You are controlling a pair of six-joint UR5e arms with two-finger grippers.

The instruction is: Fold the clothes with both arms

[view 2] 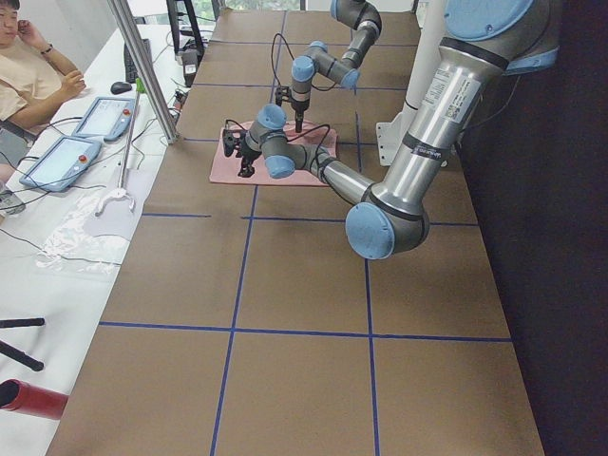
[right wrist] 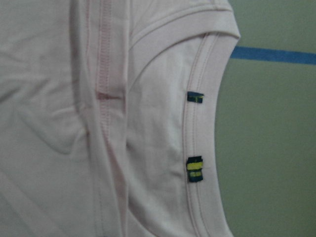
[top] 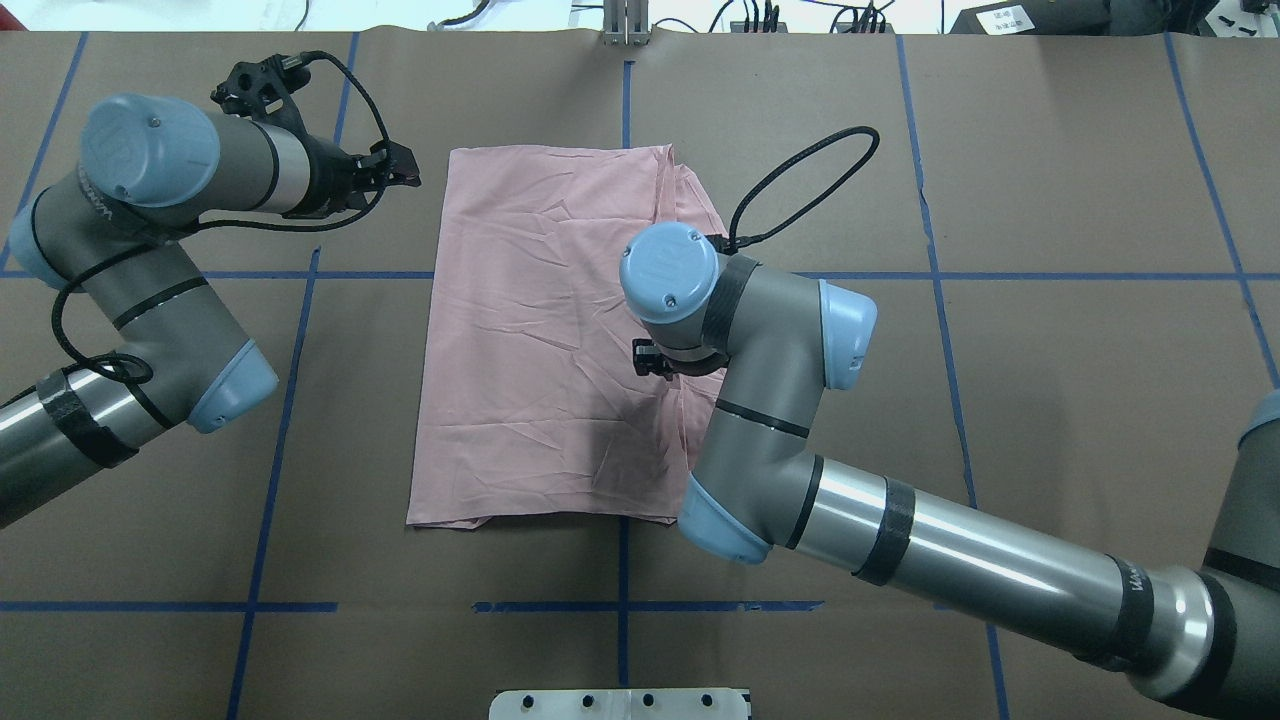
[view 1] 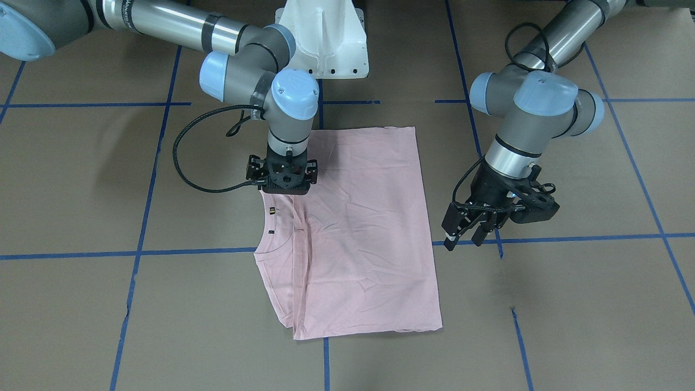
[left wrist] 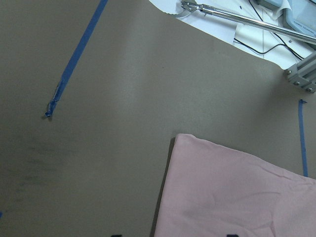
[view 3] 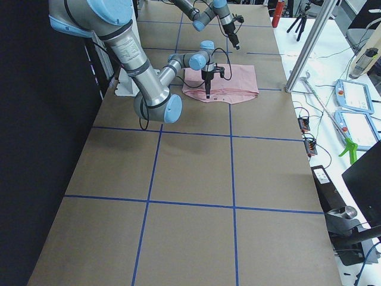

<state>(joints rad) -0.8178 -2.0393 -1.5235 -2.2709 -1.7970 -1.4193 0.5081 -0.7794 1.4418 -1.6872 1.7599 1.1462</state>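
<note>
The pale pink T-shirt lies flat on the brown table, folded into a long rectangle with its plain side up. Its collar with two small tags shows at one long edge. My right gripper points straight down at that edge near the collar. Its fingers are hidden under its body, and no fingertips show in the right wrist view, but it is open. My left gripper is open and empty, off the shirt beside its far corner. That corner shows in the left wrist view.
Blue tape lines cross the brown table cover. The white pedestal base stands behind the shirt. An operator and tablets are at a white side table beyond the far table edge.
</note>
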